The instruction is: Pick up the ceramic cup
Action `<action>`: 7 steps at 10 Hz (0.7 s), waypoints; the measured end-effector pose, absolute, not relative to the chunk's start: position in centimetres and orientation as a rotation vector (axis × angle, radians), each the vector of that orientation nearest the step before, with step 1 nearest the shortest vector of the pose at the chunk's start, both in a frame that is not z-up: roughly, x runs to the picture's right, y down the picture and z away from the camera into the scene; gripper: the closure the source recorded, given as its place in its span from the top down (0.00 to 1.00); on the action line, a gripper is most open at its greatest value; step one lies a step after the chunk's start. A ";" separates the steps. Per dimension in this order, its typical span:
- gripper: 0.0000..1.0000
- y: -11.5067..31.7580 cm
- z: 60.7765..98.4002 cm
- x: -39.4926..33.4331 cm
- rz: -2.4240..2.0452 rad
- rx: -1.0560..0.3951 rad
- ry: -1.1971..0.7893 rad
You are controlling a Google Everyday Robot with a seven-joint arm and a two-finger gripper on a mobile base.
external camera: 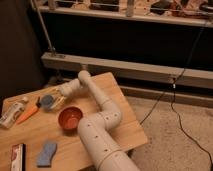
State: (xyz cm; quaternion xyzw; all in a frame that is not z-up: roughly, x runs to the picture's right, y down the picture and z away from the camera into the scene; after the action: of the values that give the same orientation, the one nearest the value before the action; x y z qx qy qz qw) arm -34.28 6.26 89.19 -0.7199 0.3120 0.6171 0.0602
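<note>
We find the end effector [56, 98] released, just beside the ceramic cup [47, 101], apparently positioned to straddle its rim.

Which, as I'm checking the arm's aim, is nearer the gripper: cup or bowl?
The small blue-grey cup; the gripper is right beside it, while the wider red-orange bowl sits apart.

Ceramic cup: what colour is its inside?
Blue-grey inside the ceramic cup, camera view; the gripper is right by it.
</note>
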 end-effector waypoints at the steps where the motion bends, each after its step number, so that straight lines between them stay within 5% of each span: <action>1: 0.65 6.3 89.2 -34.3 1.868 -2.180 0.947; 7: 0.65 6.7 89.0 -35.0 1.854 -2.188 0.957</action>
State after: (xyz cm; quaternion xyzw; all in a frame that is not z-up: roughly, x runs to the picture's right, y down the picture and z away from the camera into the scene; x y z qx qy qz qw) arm -35.02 6.70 89.03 -0.7225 0.3159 0.6121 0.0591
